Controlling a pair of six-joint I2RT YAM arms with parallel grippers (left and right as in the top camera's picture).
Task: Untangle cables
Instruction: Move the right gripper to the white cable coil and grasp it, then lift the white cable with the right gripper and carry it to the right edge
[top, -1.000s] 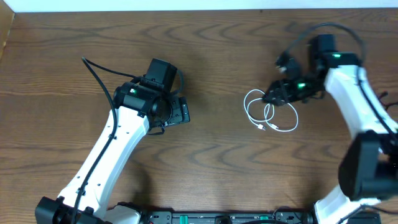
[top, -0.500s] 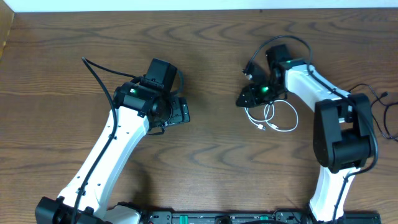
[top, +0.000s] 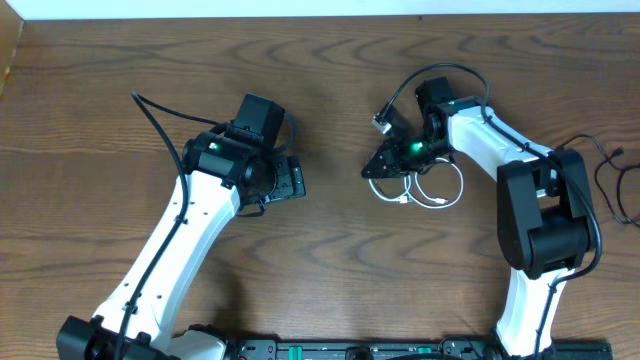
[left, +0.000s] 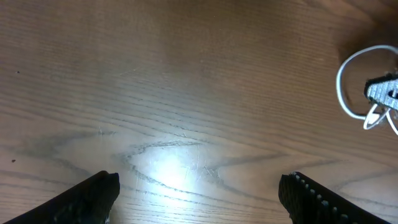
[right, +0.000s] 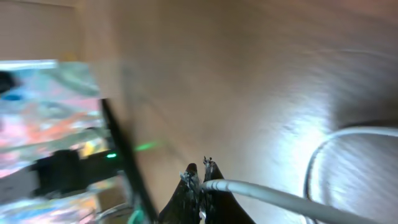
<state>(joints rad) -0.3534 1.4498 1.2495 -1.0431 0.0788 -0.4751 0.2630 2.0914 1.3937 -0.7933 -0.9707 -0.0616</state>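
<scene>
You have a brown wooden table (top: 330, 260) filling the overhead view; your left arm (top: 180, 250) reaches up from the near-left edge toward the middle, and your right arm (top: 540, 200) rises from the near-right edge and bends leftward across the far half. Your left gripper (left: 202, 186) hangs over bare wood with its jaws spread wide and nothing between them, well apart from the cables; your right gripper (right: 199, 177) is pinched tight on the white cable (top: 420, 190), the two fingertips meeting in a point with the cord running out from between them toward the right in the wrist view. That cable lies in a few overlapping loops on the table right of centre, the left side of the loops at the gripper's tip, a small plug end on the near side. At the far right edge a thin black cord (top: 608, 175) trails on the wood, apart from the white loops; you cannot tell where it leads.
</scene>
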